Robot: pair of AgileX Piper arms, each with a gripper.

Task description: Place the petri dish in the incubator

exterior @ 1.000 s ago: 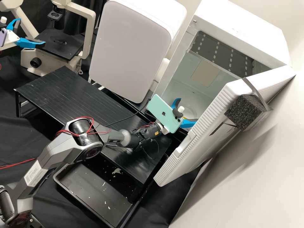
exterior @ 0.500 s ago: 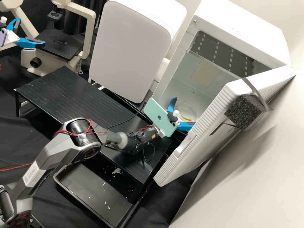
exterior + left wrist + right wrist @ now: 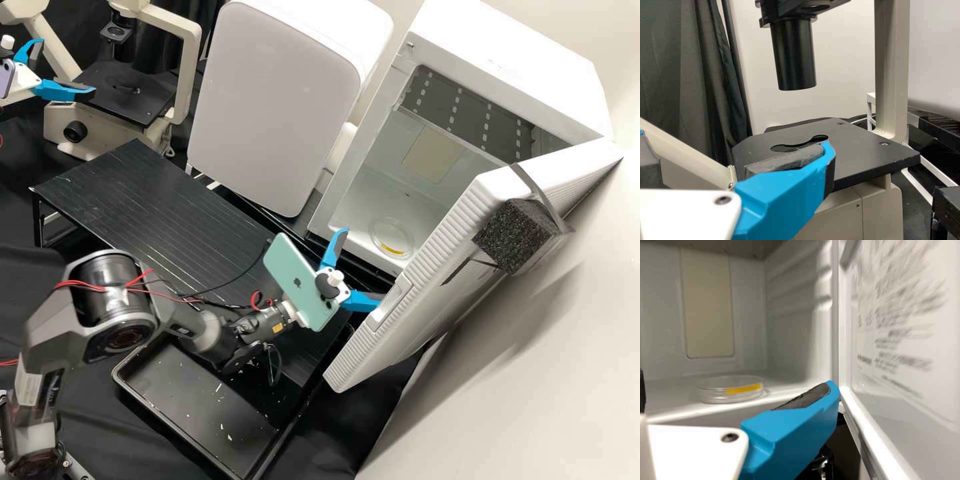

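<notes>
While the petri dish (image 3: 392, 237) lies flat inside the open incubator (image 3: 513, 60), right of centre in the high view, the right gripper (image 3: 363, 266) stands just outside, fingers wide apart, holding nothing; left gripper (image 3: 64, 65), upper left beside the microscope (image 3: 133, 93), likewise wide, nothing held
</notes>
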